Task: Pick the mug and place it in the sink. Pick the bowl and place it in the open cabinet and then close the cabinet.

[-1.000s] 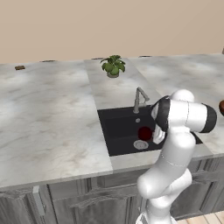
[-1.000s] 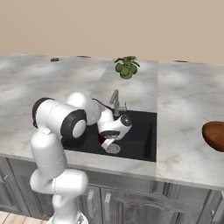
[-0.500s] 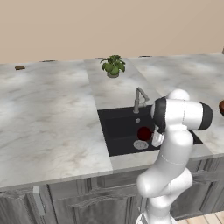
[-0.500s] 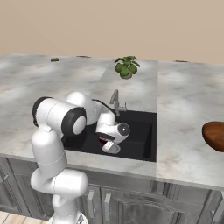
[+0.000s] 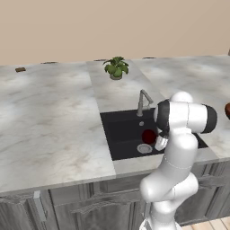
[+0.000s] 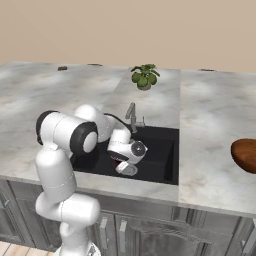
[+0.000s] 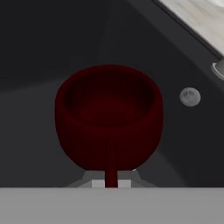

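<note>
So the mug is down inside the sink, right by the drain, with the gripper low over it. The claw is still gripping it, with the fingers closed on the handle. I'd call the mug part basically done. The bowl sits on the counter off to the right, untouched, so the cabinet part is all left.

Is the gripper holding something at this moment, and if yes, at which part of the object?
Yes, the mug, by its handle. In the hand view the mug sits just ahead of the gripper, inside the sink, with the fingertips closed on its handle.
</note>
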Controlling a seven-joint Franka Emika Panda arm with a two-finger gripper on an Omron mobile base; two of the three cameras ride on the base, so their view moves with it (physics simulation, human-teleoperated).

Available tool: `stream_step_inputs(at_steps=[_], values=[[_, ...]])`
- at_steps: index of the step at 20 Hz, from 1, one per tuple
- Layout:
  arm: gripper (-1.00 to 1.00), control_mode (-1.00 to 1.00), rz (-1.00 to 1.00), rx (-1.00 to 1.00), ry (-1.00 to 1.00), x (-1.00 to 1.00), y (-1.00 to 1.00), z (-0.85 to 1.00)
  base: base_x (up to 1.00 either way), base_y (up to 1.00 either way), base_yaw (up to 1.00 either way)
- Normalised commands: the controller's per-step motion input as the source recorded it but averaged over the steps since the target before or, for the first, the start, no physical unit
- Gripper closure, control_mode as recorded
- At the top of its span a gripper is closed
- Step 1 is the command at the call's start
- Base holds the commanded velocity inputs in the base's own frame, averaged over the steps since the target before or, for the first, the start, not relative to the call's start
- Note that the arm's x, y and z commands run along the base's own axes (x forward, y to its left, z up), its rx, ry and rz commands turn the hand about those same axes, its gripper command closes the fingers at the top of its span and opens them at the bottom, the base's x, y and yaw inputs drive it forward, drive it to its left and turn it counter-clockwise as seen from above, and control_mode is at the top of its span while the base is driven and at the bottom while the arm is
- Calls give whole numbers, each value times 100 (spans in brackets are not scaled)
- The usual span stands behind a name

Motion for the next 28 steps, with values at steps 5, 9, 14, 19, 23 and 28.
stream_step_inputs(at_steps=[5, 9, 14, 19, 23, 28], values=[[100, -100, -12, 0, 2, 4, 0, -1, 0, 0, 0], [100, -100, -17, 0, 9, 3, 0, -12, 0, 0, 0], [100, -100, -13, 0, 15, 5, 0, -16, 0, 0, 0], [100, -100, -7, 0, 11, 28, 0, -14, 0, 0, 0], [100, -100, 0, 0, 0, 42, 0, -15, 0, 0, 0], [100, -100, 0, 0, 0, 41, 0, -10, 0, 0, 0]])
